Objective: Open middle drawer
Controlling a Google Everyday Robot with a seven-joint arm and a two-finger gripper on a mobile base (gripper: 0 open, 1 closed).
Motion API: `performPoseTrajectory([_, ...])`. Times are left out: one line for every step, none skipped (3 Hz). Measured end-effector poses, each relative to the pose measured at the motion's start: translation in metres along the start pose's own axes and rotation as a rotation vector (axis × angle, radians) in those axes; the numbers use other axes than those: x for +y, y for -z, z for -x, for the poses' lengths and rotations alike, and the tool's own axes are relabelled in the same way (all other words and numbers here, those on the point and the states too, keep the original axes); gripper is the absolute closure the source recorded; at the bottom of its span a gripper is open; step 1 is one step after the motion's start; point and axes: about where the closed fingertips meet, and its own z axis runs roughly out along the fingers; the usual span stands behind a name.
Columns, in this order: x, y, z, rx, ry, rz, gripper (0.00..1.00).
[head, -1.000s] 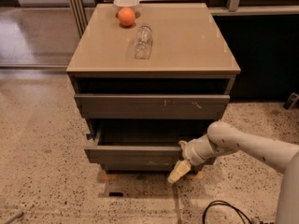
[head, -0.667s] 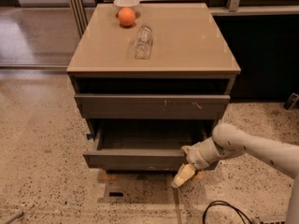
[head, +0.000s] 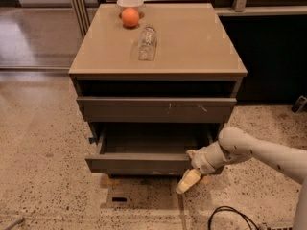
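middle drawer (head: 139, 163), below scratched front (head: 158, 109), is pulled further out than a second ago | gripper (head: 188, 180) is held at its front's right end, fully open | task seemingly near done

My arm (head: 259, 150) is a smooth white tube, rounded at the elbow. I see its cream-tipped gripper (head: 188, 181) at five o'clock.

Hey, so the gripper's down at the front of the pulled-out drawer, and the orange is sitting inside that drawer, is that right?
Not quite. The orange isn't in the drawer. It sits on the cabinet top, next to the white bowl. The camera view shows this. The rest holds: the middle drawer is pulled out and the gripper is down at its front.
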Motion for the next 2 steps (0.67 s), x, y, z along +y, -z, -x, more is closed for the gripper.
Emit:
performPoseTrajectory([0.0055,0.0035,-0.0084,-0.004,-0.018,0.019,0.00])
performPoseTrajectory([0.0135,0.0124,-0.0127,-0.003,-0.039,0.031,0.00])
